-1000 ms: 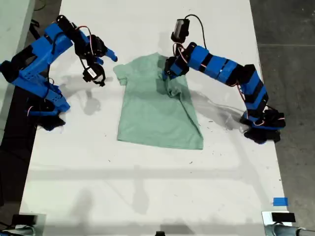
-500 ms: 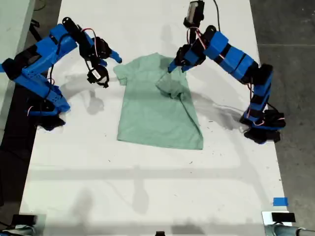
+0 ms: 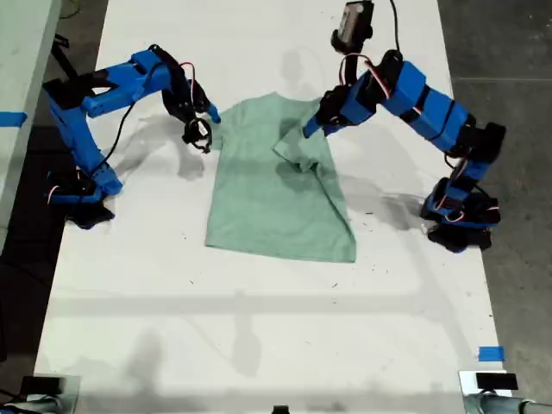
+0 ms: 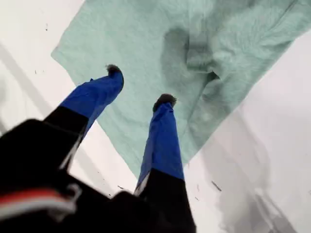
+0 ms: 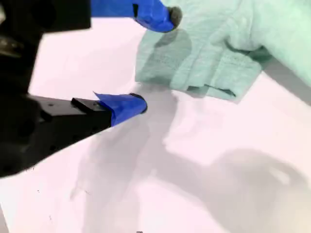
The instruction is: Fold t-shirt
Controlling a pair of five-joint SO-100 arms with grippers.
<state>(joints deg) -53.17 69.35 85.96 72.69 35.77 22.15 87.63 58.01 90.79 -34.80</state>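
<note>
Ref. exterior view, near edge first: bare white table (image 3: 259, 345), with a blue tape marker (image 3: 490, 354) toward that view's lower right, clear of the work. Next, the t-shirt (image 3: 276, 207) lies flat approx. mid-table, hem nearest, collar farthest; the hem edge is roughly straight, and the side on the view's right carries a diagonal crease. Beyond that, the sleeve on the view's right is already turned in over the chest as a bunched flap (image 3: 302, 155); the sleeve on the view's left (image 3: 213, 123) is spread flat, not yet folded. My first gripper (image 3: 309, 129) hangs over the flap area; per its wrist view (image 4: 140, 86) the jaws are approx. half open, empty, tips apart from the cloth. My second gripper (image 3: 205, 129) is at the flat sleeve; per its wrist view (image 5: 154, 60) the jaws are wide open, nothing held, one fingertip (image 5: 167, 17) over the sleeve fabric, the other (image 5: 136, 103) over bare table beside the hem. Est. step in hand: pinch the flat sleeve and fold inward. Risks: (1) jaws closing w/ one tip off the cloth, so the grip takes only the hem edge and slips mid-lift; (2) pinching both layers and dragging the whole shirt sideways, since soft fabric slides on a smooth top; (3) first gripper descending onto the bunched flap and undoing that fold; (4) both arms converging near the collar, so check clearance.
</note>
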